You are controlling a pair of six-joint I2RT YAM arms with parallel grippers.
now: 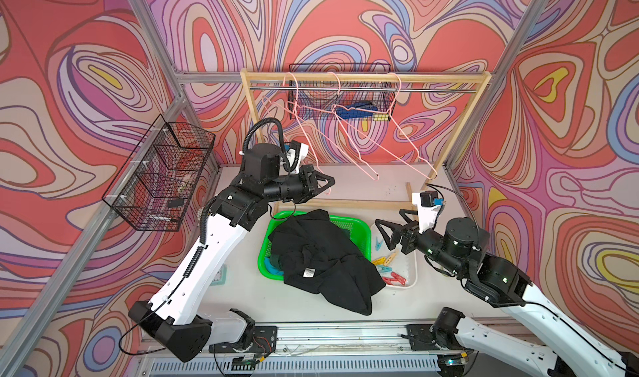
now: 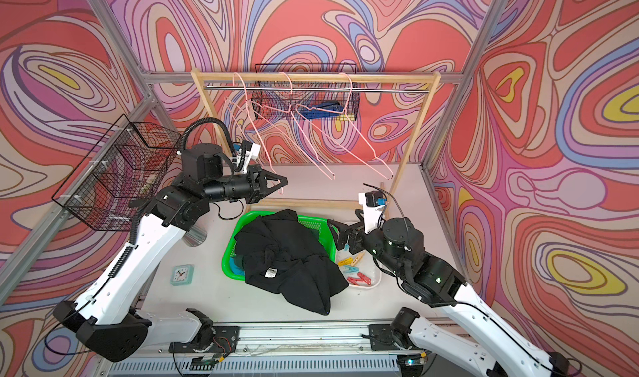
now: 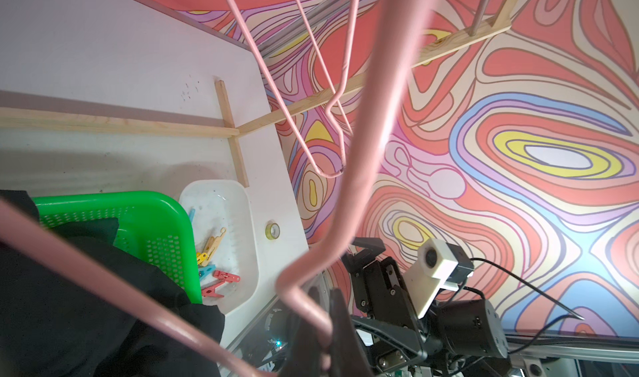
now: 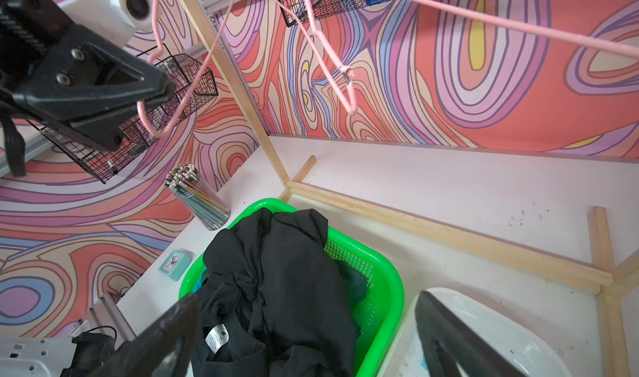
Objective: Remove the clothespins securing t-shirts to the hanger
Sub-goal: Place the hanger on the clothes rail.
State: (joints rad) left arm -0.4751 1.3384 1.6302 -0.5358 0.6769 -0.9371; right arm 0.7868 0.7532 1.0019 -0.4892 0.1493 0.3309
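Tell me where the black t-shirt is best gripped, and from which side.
Probably pinch the black t-shirt at its bunched peak by the far rim of the green basket, from above: cloth stands up there, elsewhere it lies flat or droops.

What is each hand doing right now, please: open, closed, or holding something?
Left hand: closed on the corner of a pink hanger.
Right hand: open, holding nothing.

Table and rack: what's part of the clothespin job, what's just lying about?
Job: clothespins, white tray, black t-shirt, green basket, pink hanger in the shut left pincer, open right pincer.
Lying about: clock, pencil jar, tape roll, wire wall baskets.
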